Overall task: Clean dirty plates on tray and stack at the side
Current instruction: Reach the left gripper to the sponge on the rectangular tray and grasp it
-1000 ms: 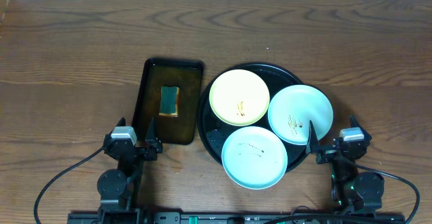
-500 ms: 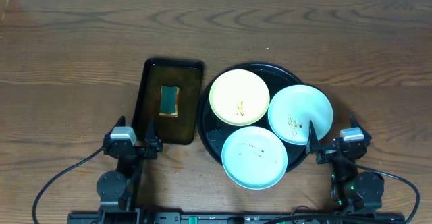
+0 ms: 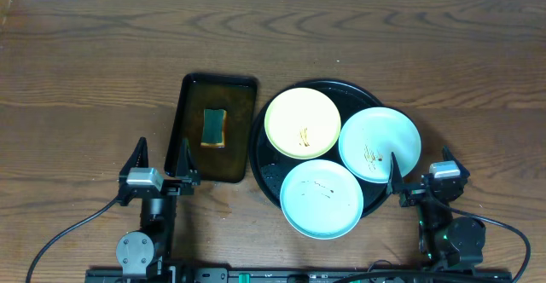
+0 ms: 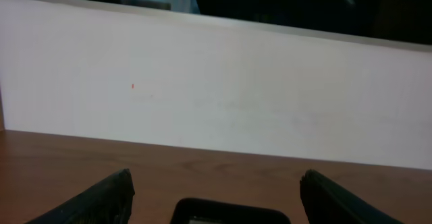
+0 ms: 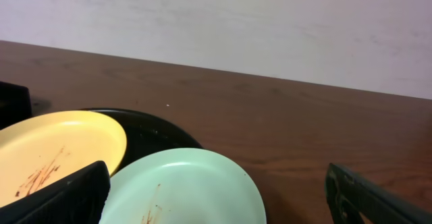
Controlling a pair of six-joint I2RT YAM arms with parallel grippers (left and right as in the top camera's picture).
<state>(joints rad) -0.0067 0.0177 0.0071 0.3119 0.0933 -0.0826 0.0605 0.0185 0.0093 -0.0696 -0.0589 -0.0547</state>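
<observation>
We find all three streaked plates on the black tray (image 3: 273, 174): the pale yellow plate (image 3: 302, 123) at its far left, the mint plate (image 3: 380, 143) over its right rim, and the light blue plate (image 3: 322, 198) overhanging its near edge. Left of the tray, the left gripper (image 3: 162, 147) has risen higher than half a second ago, beside the rectangular tray (image 3: 235, 147) holding a sponge (image 3: 213, 126). At the tray's right, the right gripper (image 3: 418, 159) is unchanged, fingers wide apart.

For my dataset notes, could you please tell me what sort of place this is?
Probably a lab tabletop rig, not a kitchen: wooden table, plain white wall, streaked plates on a black tray.
</observation>
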